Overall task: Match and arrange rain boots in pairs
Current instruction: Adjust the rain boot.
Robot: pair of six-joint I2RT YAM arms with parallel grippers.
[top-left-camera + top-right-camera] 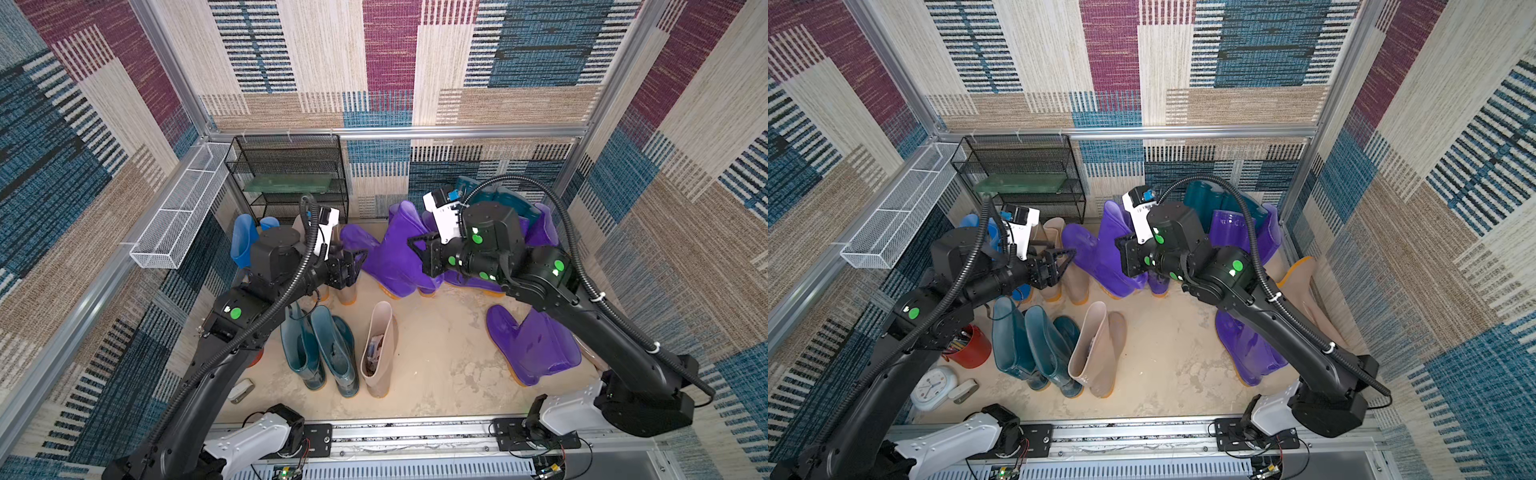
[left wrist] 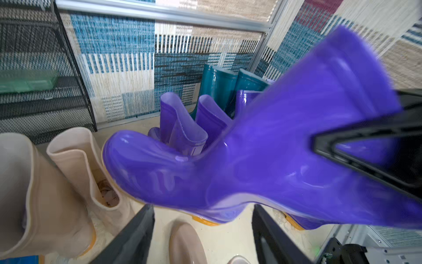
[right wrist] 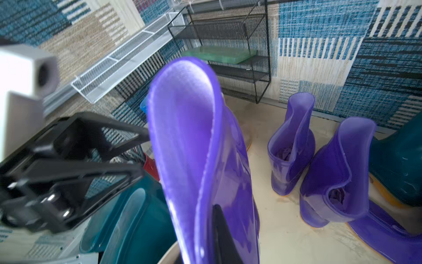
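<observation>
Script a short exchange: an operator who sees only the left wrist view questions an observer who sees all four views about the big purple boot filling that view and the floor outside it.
Operator: Is that black finger actually gripping the purple boot in front of me?
Observer: Yes. The right wrist view shows the right end effector closed on the top rim of the purple boot.
Operator: Are there any purple boots that I can't see?
Observer: Yes. In both top views a fallen purple boot lies flat on the floor, partly under the right arm. I can't tell whether it is one boot or two overlapping.
</observation>
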